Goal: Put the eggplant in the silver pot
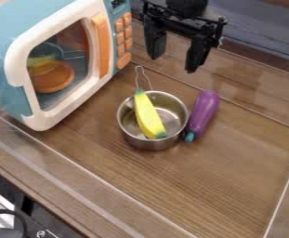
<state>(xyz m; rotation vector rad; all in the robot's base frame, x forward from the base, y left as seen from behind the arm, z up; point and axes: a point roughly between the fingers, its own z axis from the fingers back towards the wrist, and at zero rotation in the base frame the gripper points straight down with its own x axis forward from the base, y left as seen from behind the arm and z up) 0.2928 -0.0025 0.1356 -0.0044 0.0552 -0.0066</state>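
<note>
Microwave (89,46) at left, orange dish (54,77) inside; then your silver pot (129,133), yellow-green toy (150,115) tilted in it; your gripper (177,54) above, fingers spread wide, nothing between; your eggplant (203,114) on the wooden table (221,181), just right of the pot.

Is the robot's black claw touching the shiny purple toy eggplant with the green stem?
Apart. The camera view shows bare brown wood between the black claw and the top end of the shiny purple toy eggplant.
</note>
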